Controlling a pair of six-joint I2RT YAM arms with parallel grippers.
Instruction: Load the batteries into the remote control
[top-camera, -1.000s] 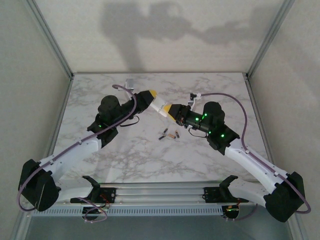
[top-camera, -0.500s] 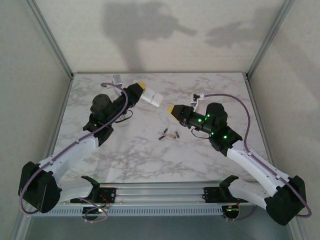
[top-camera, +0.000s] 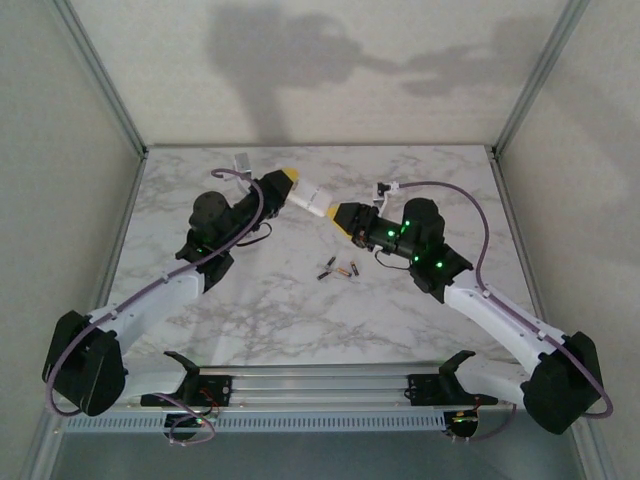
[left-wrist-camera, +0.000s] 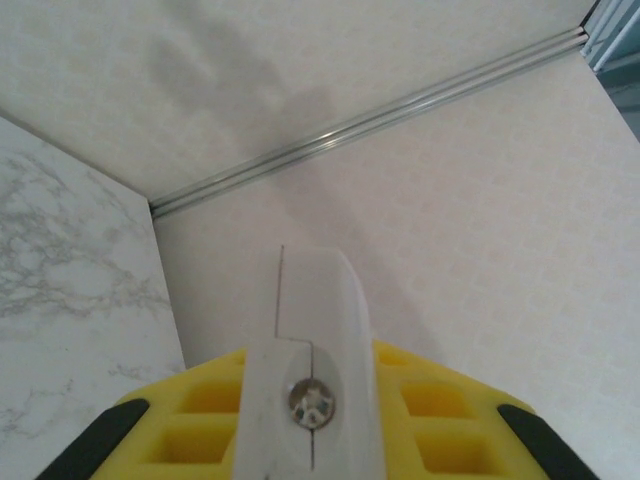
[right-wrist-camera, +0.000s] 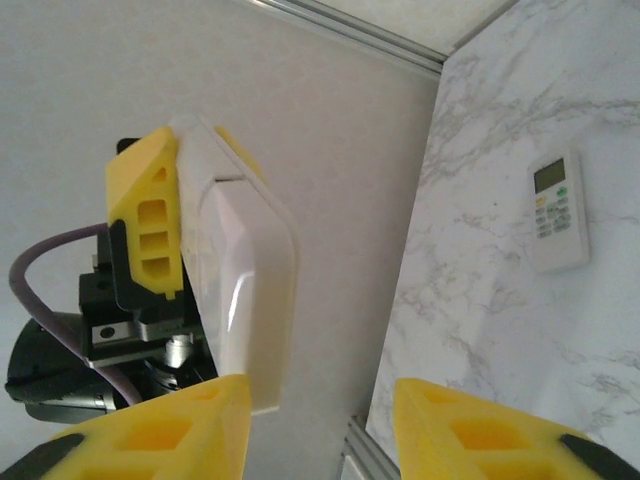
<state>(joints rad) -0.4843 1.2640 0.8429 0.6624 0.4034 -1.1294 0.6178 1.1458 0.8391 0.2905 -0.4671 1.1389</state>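
My left gripper (top-camera: 285, 182) is shut on one end of a white remote control (top-camera: 310, 202) and holds it in the air over the back of the table. In the left wrist view the remote (left-wrist-camera: 310, 320) sticks out between the yellow fingers, a small screw showing in its end. My right gripper (top-camera: 343, 216) is open just off the remote's free end. In the right wrist view the remote (right-wrist-camera: 245, 290) reaches down beside the left of my two yellow fingertips (right-wrist-camera: 170, 435); a wide gap stays between them. The batteries (top-camera: 338, 269) lie loose on the marble, nearer than both grippers.
A second white remote (right-wrist-camera: 556, 210) with a small screen and buttons lies face up on the marble table (top-camera: 300, 310). Metal rails and pale walls (top-camera: 330, 90) border the table at the back and both sides.
The left arm swung the remote away to the back left, then brought it back toward the right gripper. The right gripper let go of the remote's end, opened wider and closed in again.
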